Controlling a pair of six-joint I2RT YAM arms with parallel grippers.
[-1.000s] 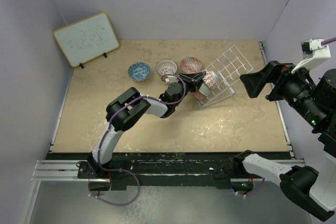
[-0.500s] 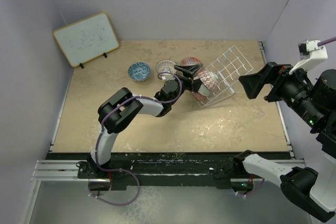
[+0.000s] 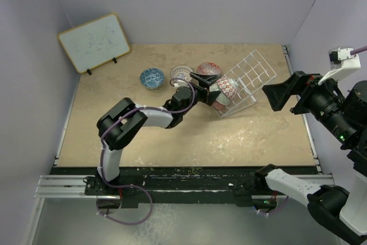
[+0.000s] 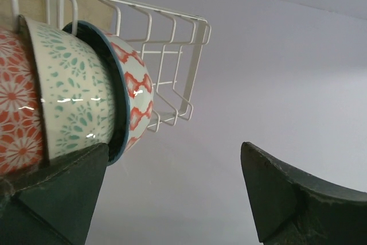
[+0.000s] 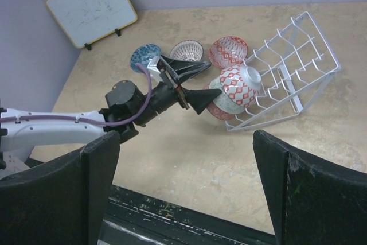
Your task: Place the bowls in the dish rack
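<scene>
Bowls (image 4: 80, 84), glossy and round, nest in the wire dish rack (image 5: 289, 70).

dish rack (image 4: 179, 55) | three nested bowls (image 4: 77, 93) on edge against its wires | pincer (image 4: 172, 170) spread wide, empty

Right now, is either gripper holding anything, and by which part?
Nothing is held. The left gripper is open beside the bowls standing in the dish rack, nothing between its jaws; the right gripper is open and empty too.
</scene>
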